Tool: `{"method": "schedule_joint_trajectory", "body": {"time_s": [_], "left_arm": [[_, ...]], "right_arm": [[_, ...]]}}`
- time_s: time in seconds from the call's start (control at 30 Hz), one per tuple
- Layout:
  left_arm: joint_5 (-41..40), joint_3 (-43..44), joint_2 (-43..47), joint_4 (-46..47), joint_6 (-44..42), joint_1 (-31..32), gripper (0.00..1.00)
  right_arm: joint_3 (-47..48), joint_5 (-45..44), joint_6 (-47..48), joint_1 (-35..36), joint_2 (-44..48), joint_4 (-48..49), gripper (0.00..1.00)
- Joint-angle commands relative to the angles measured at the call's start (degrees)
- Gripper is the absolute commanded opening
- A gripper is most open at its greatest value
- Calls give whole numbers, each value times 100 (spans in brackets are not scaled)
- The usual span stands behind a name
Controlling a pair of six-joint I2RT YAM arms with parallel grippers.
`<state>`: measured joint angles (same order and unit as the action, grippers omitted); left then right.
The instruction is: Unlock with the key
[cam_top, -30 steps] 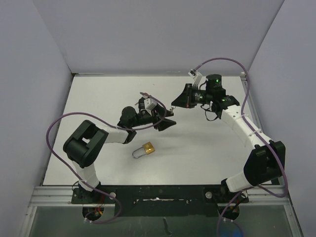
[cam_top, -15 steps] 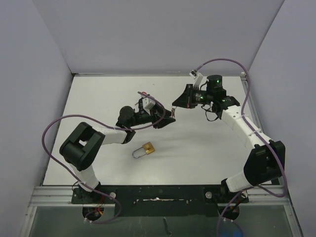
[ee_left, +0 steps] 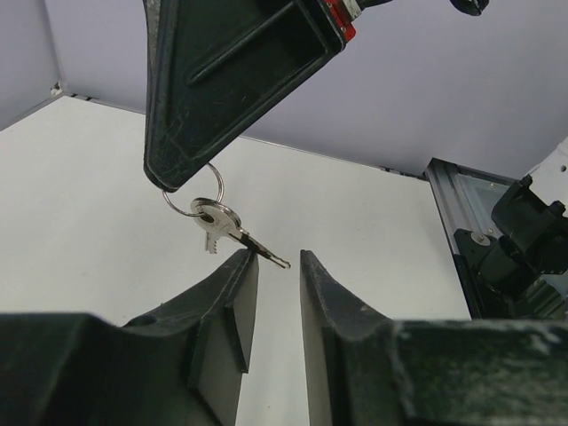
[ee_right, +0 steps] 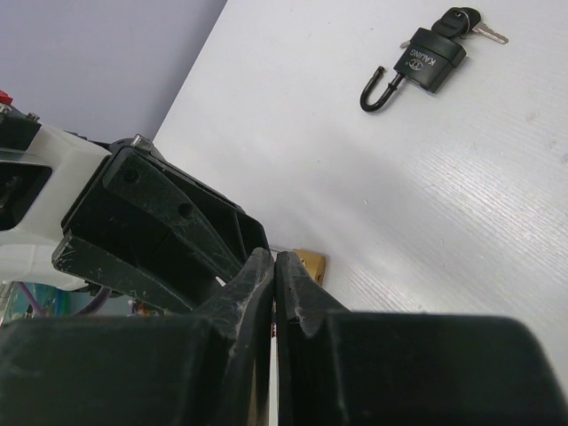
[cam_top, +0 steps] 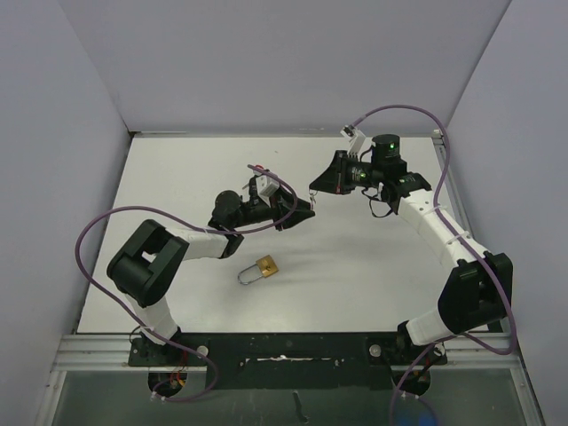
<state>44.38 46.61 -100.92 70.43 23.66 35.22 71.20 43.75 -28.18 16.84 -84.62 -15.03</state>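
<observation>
The right hand is nearly closed, its two fingers close together with only a slight gap between them. It pinches the key ring at its very tip, and in the left wrist view the ring hangs from that tip with the key dangling below. The key's blade slants down toward the left hand.

The left hand is not closed. Its fingers stand a narrow way apart, with bare bench showing through the slot, and nothing is clamped between them. The tip of the key's blade reaches just into the mouth of that slot, close to the fingertip on the right of that view. Whether metal touches the pad there cannot be told.

From above, the two hands meet tip to tip over the middle of the bench, well above its surface. The left arm reaches in from the left and the right arm from the right.

The brass padlock lies flat on the bench, nearer the arm bases than the hands and a little to the left of them, with its shackle pointing left. No hand touches it. In the right wrist view a corner of it shows just past the nearly closed fingertips.

That same view shows a black padlock lying on the bench farther off, with its own keys at the body end. It cannot be found in the top view.
</observation>
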Motion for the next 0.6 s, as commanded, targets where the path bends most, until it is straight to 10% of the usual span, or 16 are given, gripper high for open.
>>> {"method": "schedule_joint_trajectory", "body": {"time_s": [0.0,0.57], "left_arm": [[-125,40,263,89,-68,31,22],[-667,10,365,-386,-262,28,0]], "right_arm": [[-45,151,-53,-41,104,300,0],[-93,178,-31,-31,130,291,0]]}}
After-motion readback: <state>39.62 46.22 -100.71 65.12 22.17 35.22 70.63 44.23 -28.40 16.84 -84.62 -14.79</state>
